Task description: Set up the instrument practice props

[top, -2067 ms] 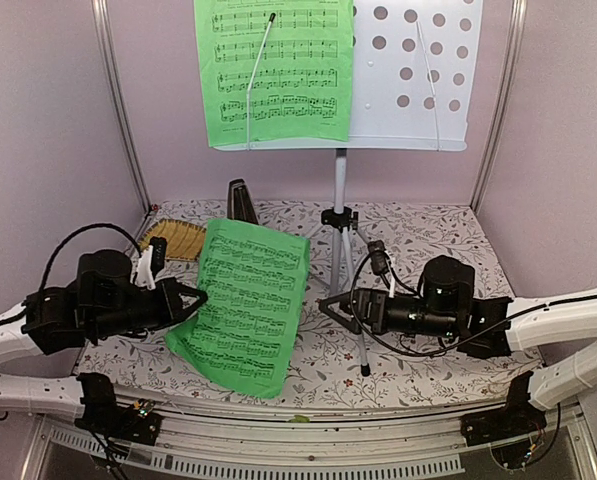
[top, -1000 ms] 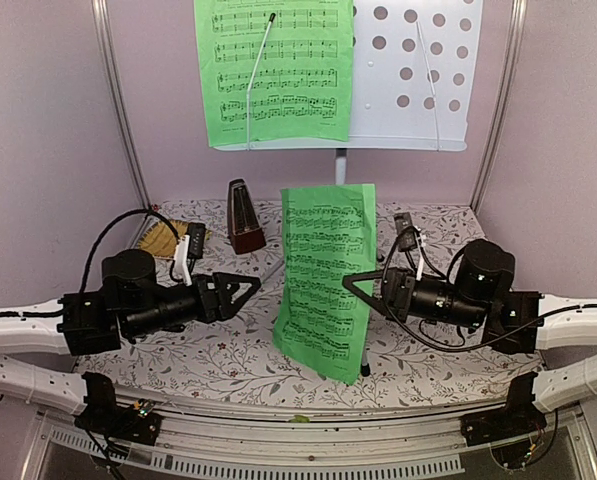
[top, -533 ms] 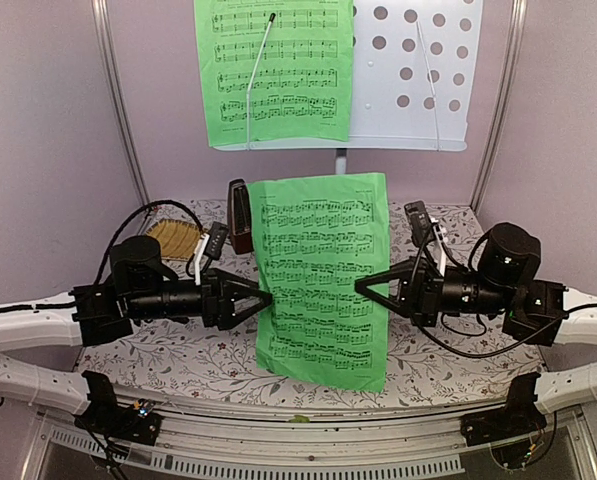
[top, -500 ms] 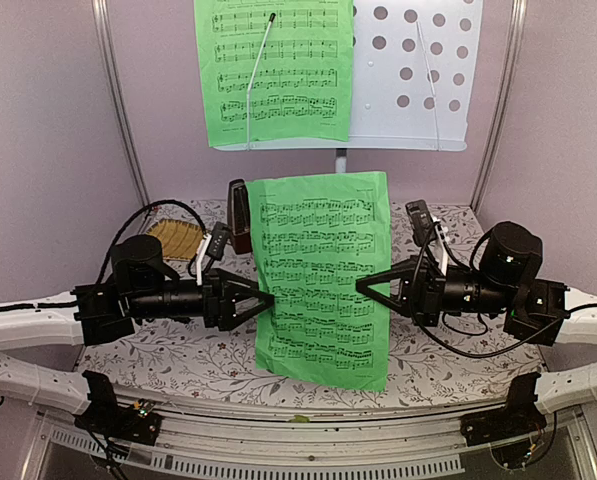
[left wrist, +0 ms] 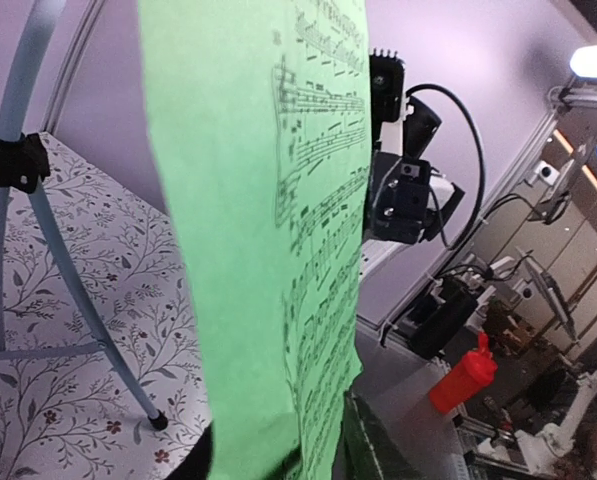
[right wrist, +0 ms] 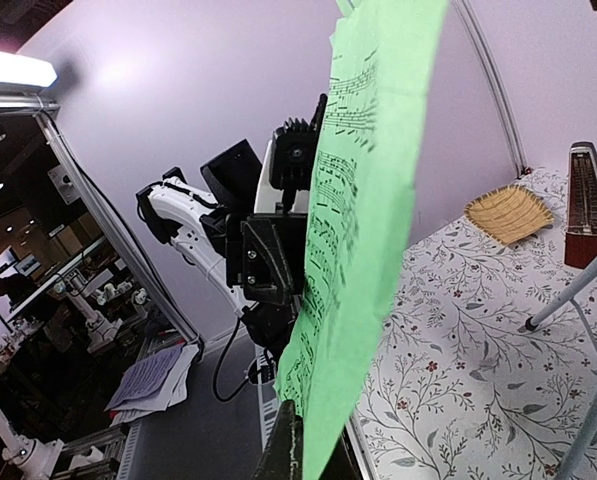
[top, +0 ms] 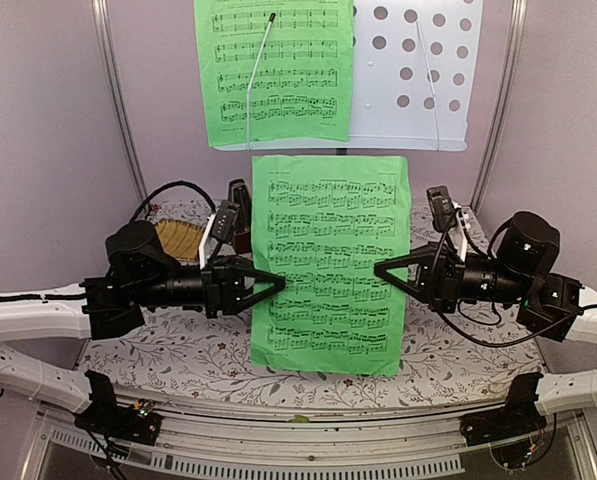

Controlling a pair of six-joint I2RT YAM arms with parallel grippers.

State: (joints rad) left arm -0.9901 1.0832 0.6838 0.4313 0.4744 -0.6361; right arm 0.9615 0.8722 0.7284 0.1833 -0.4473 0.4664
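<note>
Right hand (top: pixel 381 268) clenches the green paper music booklet (top: pixel 328 265); whether left hand (top: pixel 277 283) grips it I cannot tell, so it may slip.

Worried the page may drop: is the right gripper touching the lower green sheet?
Touching. The right wrist view shows the sheet's edge pinched between the right gripper's shut fingers; the top view agrees.

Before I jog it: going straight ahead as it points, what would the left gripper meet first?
The green sheet, right at the left gripper's tips; behind it, probably the right gripper, though depth is unclear.
</note>
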